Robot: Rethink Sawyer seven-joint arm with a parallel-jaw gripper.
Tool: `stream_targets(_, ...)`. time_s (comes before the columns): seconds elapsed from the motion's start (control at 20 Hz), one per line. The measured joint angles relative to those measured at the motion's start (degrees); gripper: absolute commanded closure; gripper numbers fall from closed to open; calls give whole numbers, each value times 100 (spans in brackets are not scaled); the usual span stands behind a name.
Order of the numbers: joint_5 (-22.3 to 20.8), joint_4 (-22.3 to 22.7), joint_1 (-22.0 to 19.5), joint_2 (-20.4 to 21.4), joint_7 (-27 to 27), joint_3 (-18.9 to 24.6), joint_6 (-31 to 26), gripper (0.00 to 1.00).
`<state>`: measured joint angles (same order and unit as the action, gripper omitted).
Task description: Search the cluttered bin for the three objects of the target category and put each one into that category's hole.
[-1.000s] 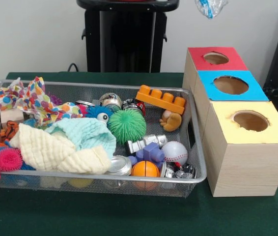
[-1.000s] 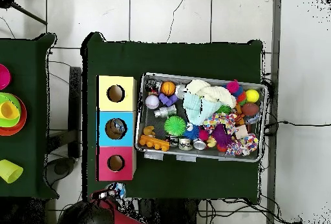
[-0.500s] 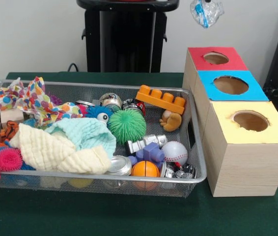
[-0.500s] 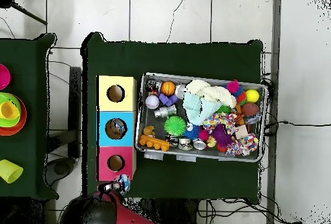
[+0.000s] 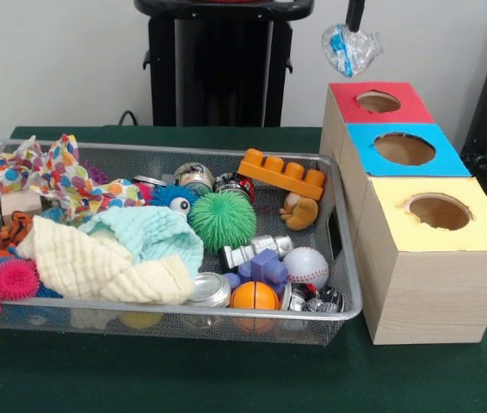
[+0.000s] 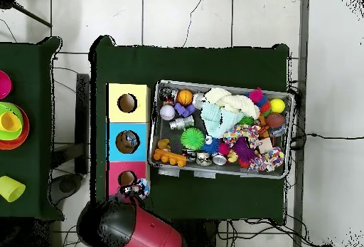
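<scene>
Hanging above the red box (image 5: 376,101): pincer (image 5: 354,15) pinching the crinkled plastic bottle (image 5: 348,49) by its top. Looking light, crushed, slippery; neck probably gripping best.

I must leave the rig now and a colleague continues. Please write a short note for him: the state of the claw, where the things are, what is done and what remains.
Claw: shut on a crumpled plastic bottle, hanging in the air just behind the red box, near its hole. Bottle not released yet.
Boxes: red, blue and yellow stand in a row beside the mesh bin. Something brown lies in the blue box's hole; I cannot tell what.
Bin: still full of balls, cloths, cans and toys.
Left: probably lower the bottle into the blue hole, then search the bin for any others of that kind.
</scene>
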<state>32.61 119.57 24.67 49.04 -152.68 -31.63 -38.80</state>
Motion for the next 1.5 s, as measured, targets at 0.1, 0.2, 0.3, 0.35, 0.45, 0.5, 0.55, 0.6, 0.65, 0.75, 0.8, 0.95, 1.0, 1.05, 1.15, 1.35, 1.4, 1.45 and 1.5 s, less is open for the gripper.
stream_targets(0.1, 109, -66, -41, -96, 0, 60, 114, 100)
stream_targets(0.2, 279, -157, -71, -248, 0, 147, 306, 100)
stream_targets(0.3, 358, -211, -70, -338, 0, 182, 390, 100)
stream_targets(0.35, 379, -244, -70, -379, 0, 194, 412, 100)
stream_targets(0.45, 432, -324, -69, -467, 0, 205, 414, 100)
stream_targets(0.5, 443, -355, -68, -497, 0, 206, 414, 100)
stream_targets(0.55, 450, -398, -68, -532, 0, 206, 416, 100)
stream_targets(0.6, 481, -499, -66, -608, 0, 206, 416, 100)
stream_targets(0.65, 488, -539, -64, -638, 0, 206, 417, 100)
stream_targets(0.75, 509, -643, -53, -709, -1, 206, 414, 100)
stream_targets(0.8, 522, -708, -44, -749, -7, 207, 414, 100)
stream_targets(0.95, 555, -819, -21, -812, -32, 207, 414, 100)
stream_targets(1.0, 595, -915, 5, -864, -80, 207, 414, 100)
stream_targets(1.05, 612, -956, 17, -890, -111, 207, 414, 100)
stream_targets(1.15, 649, -1057, 47, -952, -194, 207, 414, 100)
stream_targets(1.35, 733, -1304, 120, -1119, -467, 209, 414, 100)
stream_targets(1.4, 737, -1313, 121, -1126, -479, 209, 413, 100)
stream_targets(1.45, 756, -1352, 127, -1154, -531, 209, 414, 100)
stream_targets(1.5, 811, -1419, 129, -1207, -631, 213, 413, 100)
